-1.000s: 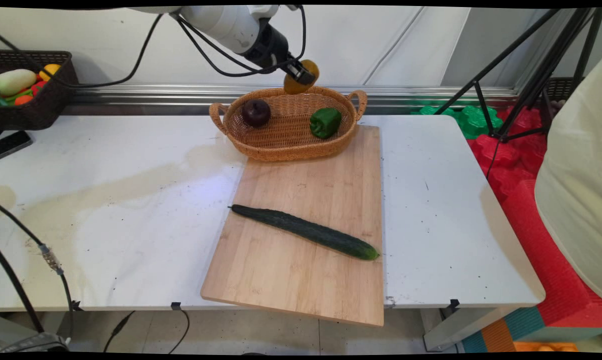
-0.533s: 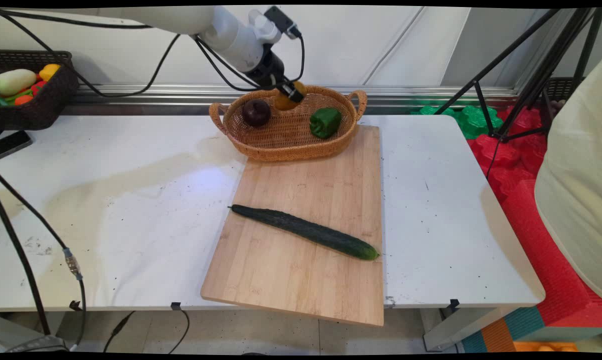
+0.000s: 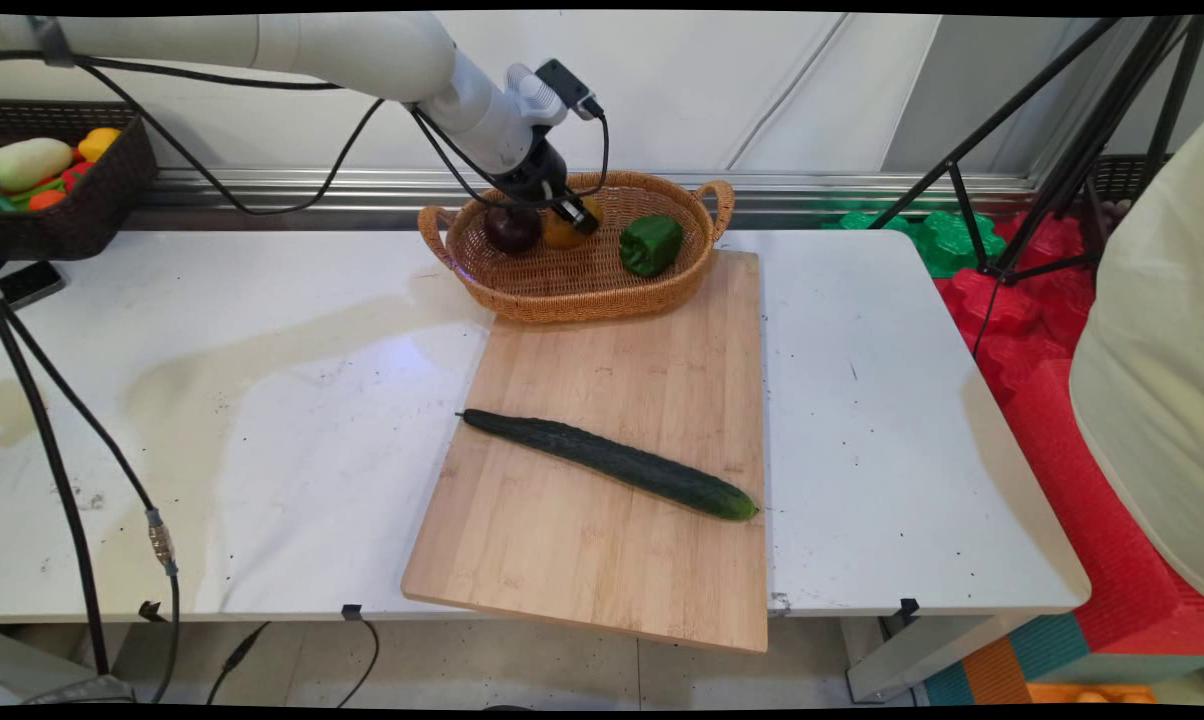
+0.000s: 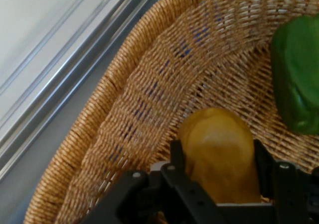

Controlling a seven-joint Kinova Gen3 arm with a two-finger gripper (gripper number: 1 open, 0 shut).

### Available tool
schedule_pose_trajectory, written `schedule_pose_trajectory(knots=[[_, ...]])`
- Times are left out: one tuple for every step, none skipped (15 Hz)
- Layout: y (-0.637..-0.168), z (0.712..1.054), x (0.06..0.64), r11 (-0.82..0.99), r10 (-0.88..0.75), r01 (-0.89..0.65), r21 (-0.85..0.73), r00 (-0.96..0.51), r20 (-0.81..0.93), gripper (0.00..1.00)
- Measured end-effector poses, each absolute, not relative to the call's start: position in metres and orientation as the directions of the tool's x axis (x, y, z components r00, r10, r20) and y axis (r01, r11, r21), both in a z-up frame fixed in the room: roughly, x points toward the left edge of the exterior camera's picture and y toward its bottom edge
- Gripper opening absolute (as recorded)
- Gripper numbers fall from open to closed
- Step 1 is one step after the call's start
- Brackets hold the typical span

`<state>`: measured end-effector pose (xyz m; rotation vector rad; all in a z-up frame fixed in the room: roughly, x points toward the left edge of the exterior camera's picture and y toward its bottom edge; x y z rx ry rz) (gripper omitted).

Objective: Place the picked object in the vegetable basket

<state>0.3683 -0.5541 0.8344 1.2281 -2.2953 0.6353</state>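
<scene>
End effector (image 4: 218, 157) is down inside the basket (image 3: 582, 285), fingers clamped on a yellow fruit (image 4: 219, 149). A dark onion (image 3: 510, 230) sits just beside it, green pepper (image 3: 650, 244) further right. Cucumber (image 3: 612, 464) lies across the board (image 3: 612, 450)

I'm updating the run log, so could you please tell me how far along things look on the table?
Done: a dark red fruit and a green pepper already lie in the wicker basket. In hand: the pincer is shut on a yellow-brown potato, low inside the basket. Left: a cucumber lies on the cutting board.
</scene>
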Motion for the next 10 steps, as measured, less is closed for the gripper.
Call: schedule_pose_trajectory(knots=[[-0.5561,0.8312,0.3681,0.495,-0.641,-0.85,-0.179,-0.497,0.585,0.0],[-0.5575,0.8293,0.3679,0.495,-0.643,-0.85,-0.177,-0.496,0.583,0.0],[-0.5588,0.8276,0.3676,0.496,-0.645,-0.85,-0.176,-0.496,0.582,0.0],[-0.5604,0.8257,0.3668,0.497,-0.646,-0.85,-0.174,-0.496,0.58,0.0],[-0.5613,0.8244,0.3663,0.498,-0.646,-0.85,-0.172,-0.496,0.58,0.0],[-0.5617,0.8237,0.3658,0.499,-0.646,-0.849,-0.171,-0.496,0.58,0.0],[-0.5626,0.8224,0.3643,0.502,-0.645,-0.848,-0.169,-0.497,0.58,1.0],[-0.5628,0.822,0.3634,0.504,-0.643,-0.847,-0.169,-0.499,0.581,1.0],[-0.5627,0.8224,0.3626,0.506,-0.64,-0.845,-0.17,-0.5,0.583,1.0],[-0.5619,0.8239,0.3615,0.509,-0.634,-0.843,-0.173,-0.504,0.587,1.0]])
